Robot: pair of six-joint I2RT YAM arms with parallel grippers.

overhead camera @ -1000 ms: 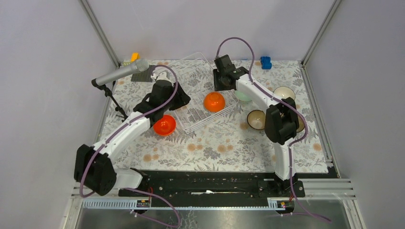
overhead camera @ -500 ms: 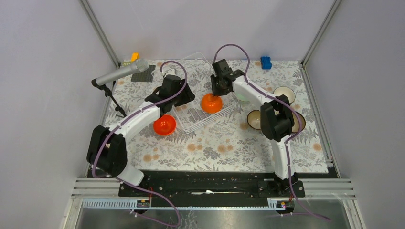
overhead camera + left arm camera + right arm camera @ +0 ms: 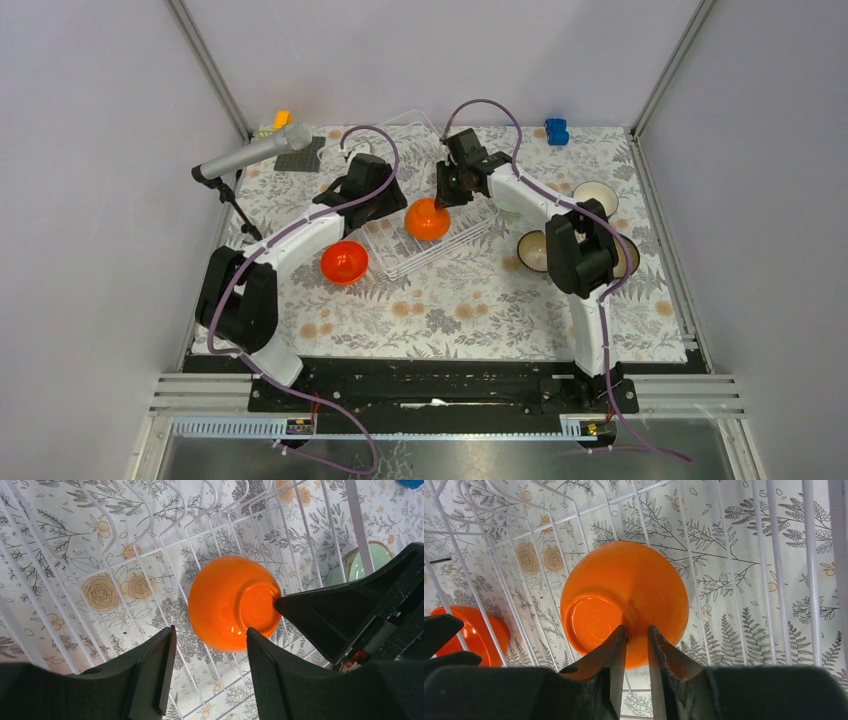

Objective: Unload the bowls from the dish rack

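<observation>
An orange bowl (image 3: 427, 219) lies upside down and tilted in the white wire dish rack (image 3: 455, 240). My right gripper (image 3: 446, 193) is nearly shut, its fingers at the edge of that bowl's foot ring; the right wrist view shows the gripper (image 3: 636, 630) and the bowl (image 3: 644, 585). My left gripper (image 3: 390, 207) is open and empty just left of the bowl; in the left wrist view (image 3: 210, 645) the bowl (image 3: 225, 600) lies just past the fingertips. A second orange bowl (image 3: 343, 261) stands on the table left of the rack. A mint bowl (image 3: 510, 205) sits right of the rack.
A cream bowl (image 3: 595, 195) and a brown-rimmed bowl (image 3: 536, 250) stand on the table at the right; another is half hidden under the right arm. A microphone on a stand (image 3: 255, 155), a dark grey mat (image 3: 298, 158) and a blue toy (image 3: 557, 131) are at the back.
The right gripper came down and left onto the orange bowl, and the bowl shifted left in the rack. The left arm stretched toward the rack, its gripper now beside the bowl.
</observation>
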